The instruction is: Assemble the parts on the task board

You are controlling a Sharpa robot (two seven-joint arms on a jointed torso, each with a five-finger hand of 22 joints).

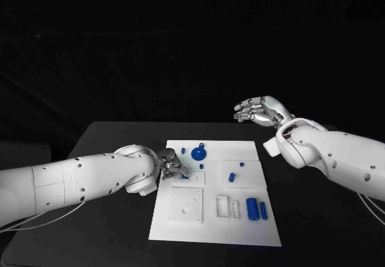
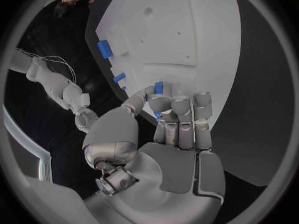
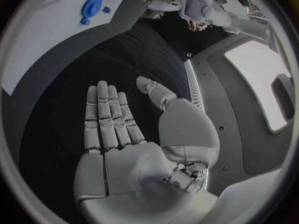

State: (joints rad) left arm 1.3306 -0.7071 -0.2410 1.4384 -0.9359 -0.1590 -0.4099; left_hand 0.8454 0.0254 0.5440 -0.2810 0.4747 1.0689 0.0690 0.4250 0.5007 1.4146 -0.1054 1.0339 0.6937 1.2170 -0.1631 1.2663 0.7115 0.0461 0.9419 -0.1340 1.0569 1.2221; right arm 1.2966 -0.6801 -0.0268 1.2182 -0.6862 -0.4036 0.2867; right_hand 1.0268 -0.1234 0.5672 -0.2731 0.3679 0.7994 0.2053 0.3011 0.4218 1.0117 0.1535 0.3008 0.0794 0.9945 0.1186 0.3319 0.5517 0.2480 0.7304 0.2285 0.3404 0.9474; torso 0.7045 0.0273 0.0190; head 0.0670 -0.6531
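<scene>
1. The left hand (image 1: 170,166) is at the left edge of the white board (image 1: 241,233), its fingers curled in and pinching a small blue piece (image 2: 158,87) between thumb and fingertips; the left wrist view shows the piece upright in the grip, just above the board.
2. It sits over the small square recess (image 1: 193,178) in the board's upper left part. I judge the step in hand to be seating this piece there.
3. To do it well, keep the piece upright and lower it straight; a tilt would likely jam it on the recess edge.
4. Loosen the pinch only once the piece stands by itself, then lift the fingers straight up so they do not drag it out.
5. Watch the blue disc (image 1: 198,154) just beyond the hand; a wide move could knock it.
6. The right hand (image 1: 258,110) hovers spread and empty above the counter (image 1: 112,139), beyond the board's far right corner, well clear; it is best kept there.
7. Two blue cylinders (image 1: 256,208) lie near the board's right edge, waiting.
</scene>
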